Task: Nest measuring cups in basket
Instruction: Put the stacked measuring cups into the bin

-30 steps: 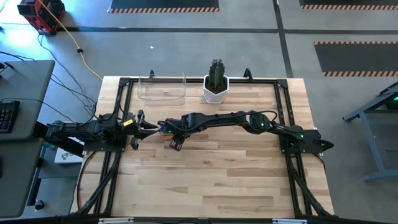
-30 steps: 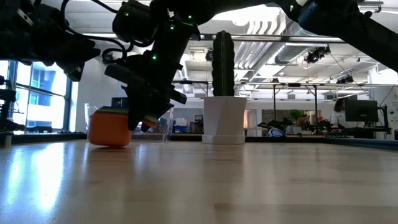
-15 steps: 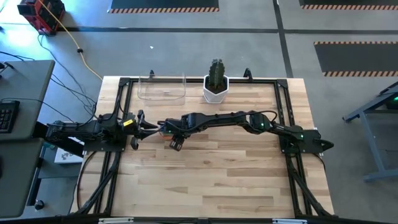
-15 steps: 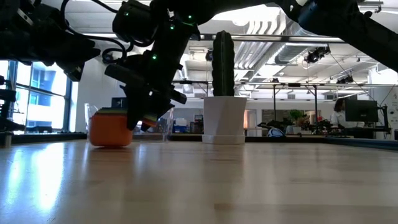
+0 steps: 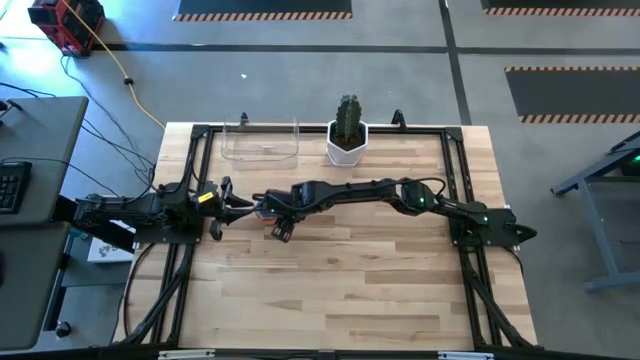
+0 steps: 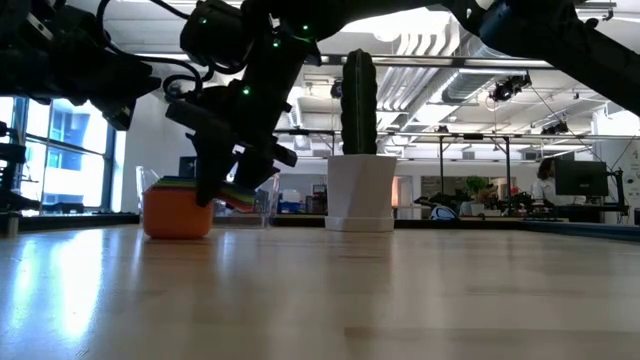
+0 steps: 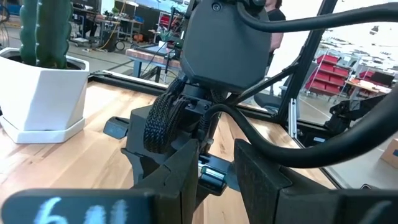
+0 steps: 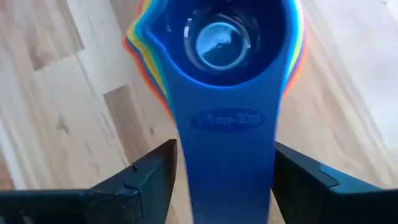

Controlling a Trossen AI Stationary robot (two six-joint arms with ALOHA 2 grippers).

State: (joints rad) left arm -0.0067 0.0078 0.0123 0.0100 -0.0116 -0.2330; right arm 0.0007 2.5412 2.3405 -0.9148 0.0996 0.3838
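My right gripper (image 8: pixel 221 186) is standing open astride the blue handle of the nested cups (image 8: pixel 217 43); my left gripper (image 5: pixel 222 207) is part open and empty.

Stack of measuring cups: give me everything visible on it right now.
The nested stack of coloured plastic measuring cups sits upright on the light wooden table, left of centre, outside the clear basket. A blue cup with a flat handle bearing embossed lettering lies on top; yellow, orange and red rims fan out beneath, and the large orange cup forms the base. The right claw straddles the blue handle, fingers apart with gaps either side.
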